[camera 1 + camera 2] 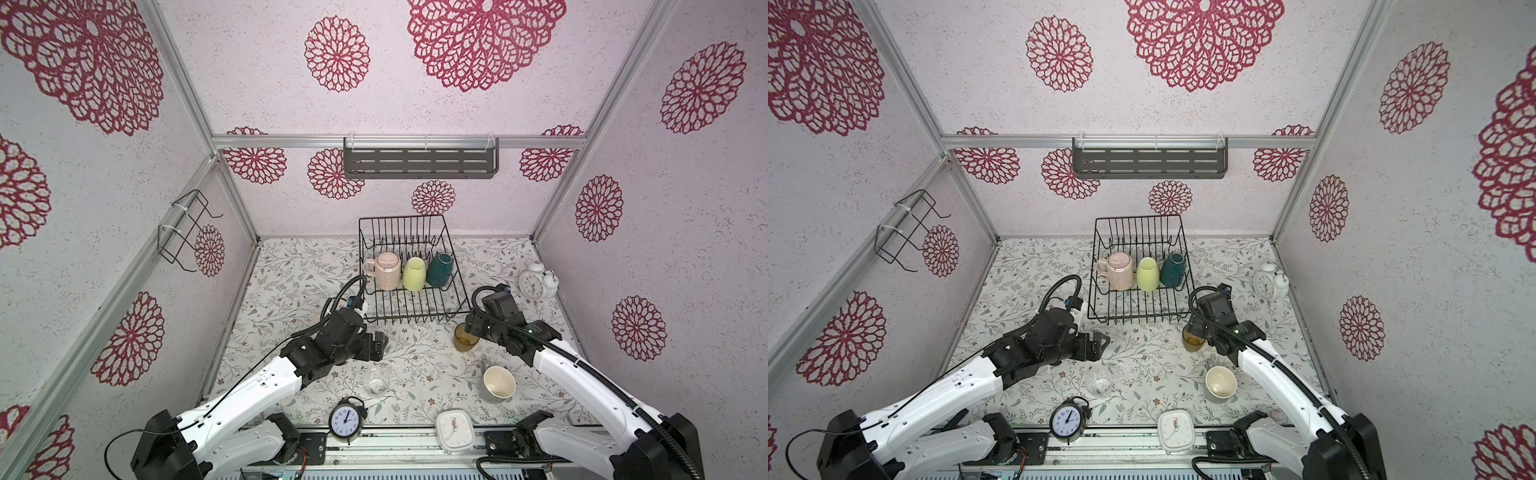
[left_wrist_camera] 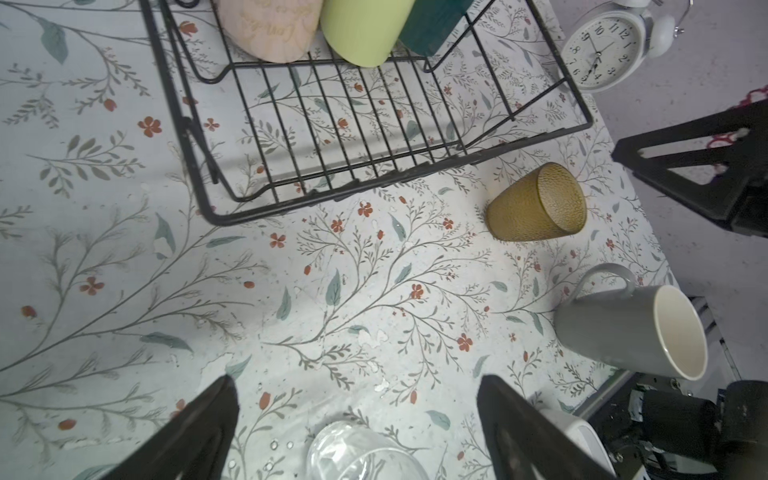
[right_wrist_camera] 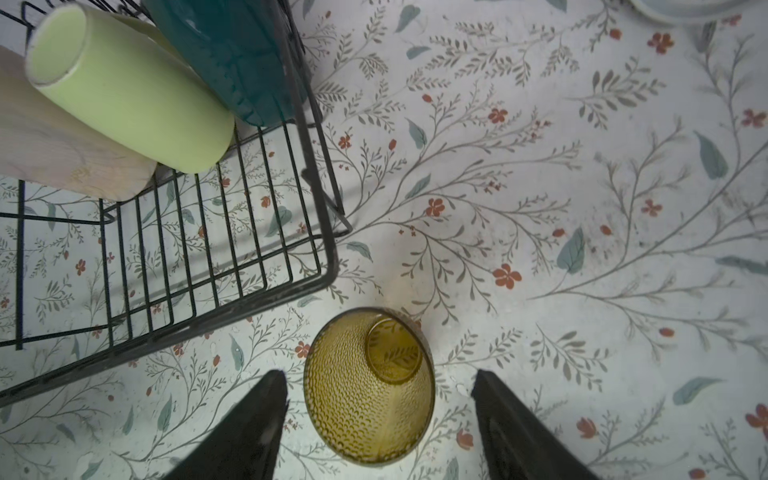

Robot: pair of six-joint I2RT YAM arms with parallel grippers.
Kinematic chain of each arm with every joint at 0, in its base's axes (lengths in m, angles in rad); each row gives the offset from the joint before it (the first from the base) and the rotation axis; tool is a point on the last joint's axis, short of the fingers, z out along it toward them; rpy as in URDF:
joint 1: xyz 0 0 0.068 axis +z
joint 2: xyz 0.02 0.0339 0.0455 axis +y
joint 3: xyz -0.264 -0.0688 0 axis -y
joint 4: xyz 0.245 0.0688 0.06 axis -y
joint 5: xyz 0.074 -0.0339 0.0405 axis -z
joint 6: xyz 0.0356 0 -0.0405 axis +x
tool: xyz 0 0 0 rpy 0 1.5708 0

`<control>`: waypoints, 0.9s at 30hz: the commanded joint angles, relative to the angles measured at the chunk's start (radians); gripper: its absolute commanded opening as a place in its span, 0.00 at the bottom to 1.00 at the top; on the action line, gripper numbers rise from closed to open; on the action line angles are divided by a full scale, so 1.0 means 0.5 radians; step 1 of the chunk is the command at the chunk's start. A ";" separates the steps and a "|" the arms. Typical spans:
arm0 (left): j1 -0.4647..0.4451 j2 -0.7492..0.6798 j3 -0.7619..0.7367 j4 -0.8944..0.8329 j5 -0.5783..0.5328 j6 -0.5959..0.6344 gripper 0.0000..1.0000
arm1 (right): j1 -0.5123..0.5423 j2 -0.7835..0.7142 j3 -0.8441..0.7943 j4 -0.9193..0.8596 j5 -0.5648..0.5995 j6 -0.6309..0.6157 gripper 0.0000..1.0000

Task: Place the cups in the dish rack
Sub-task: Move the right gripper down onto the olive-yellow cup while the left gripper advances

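The black wire dish rack [image 1: 415, 318] holds a pale pink mug [image 1: 386, 270], a yellow-green mug [image 1: 414, 273] and a dark teal mug [image 1: 440, 269], all tipped over in a row. The amber tumbler [image 3: 370, 386] stands upright by the rack's near right corner. My right gripper [image 3: 380, 378] is open and still above and short of it. A grey mug [image 1: 496, 384] stands nearer the front. The small clear glass [image 2: 361, 453] sits just below my open left gripper [image 2: 357, 382], which touches nothing.
A white twin-bell clock [image 1: 536, 282] stands at the right wall. A black clock [image 1: 345, 420] and a white square clock [image 1: 455, 430] sit at the front edge. A grey slotted shelf [image 1: 419, 160] and a small wire holder [image 1: 187, 228] hang on the walls.
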 commanded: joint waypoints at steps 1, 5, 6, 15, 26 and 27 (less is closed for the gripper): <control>-0.065 0.031 0.068 -0.068 -0.076 -0.039 0.94 | -0.016 -0.008 -0.004 -0.135 -0.063 0.056 0.70; -0.088 0.040 0.084 -0.062 -0.104 -0.061 0.94 | -0.034 0.102 0.007 -0.129 -0.160 -0.020 0.64; -0.086 0.039 0.088 -0.070 -0.113 -0.068 0.94 | -0.034 0.126 0.011 -0.135 -0.170 -0.018 0.64; -0.095 -0.007 0.081 -0.124 -0.168 -0.118 0.94 | -0.033 0.221 -0.014 -0.137 -0.066 -0.087 0.55; -0.097 0.007 0.090 -0.106 -0.174 -0.170 0.94 | -0.011 0.310 0.024 -0.054 -0.340 -0.354 0.17; -0.097 0.006 0.093 -0.104 -0.176 -0.174 0.94 | 0.003 0.310 0.027 -0.057 -0.384 -0.361 0.13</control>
